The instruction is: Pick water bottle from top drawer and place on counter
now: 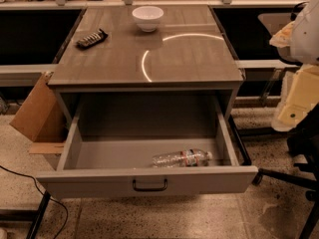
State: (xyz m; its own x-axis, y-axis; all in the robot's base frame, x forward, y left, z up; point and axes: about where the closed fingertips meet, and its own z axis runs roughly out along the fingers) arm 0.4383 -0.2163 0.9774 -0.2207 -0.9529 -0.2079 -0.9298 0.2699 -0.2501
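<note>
The top drawer (149,182) of the grey cabinet is pulled fully open, with its dark bar handle at the centre of the front panel. The water bottle (182,158), clear with a red-and-white label and a white cap, lies on its side in the drawer's front right part, cap pointing right. The counter (189,59) is the glossy wood-grain top above the drawer. My gripper (299,101) is the pale cream part at the right edge of the view, below the white arm (304,29). It is to the right of the drawer and apart from the bottle, holding nothing that I can see.
A white bowl (148,18) stands at the back centre of the counter. A dark flat snack pack (91,38) lies at its back left. A cardboard box (35,111) leans at the cabinet's left. Black chair legs (289,178) and a cable (30,183) are on the floor.
</note>
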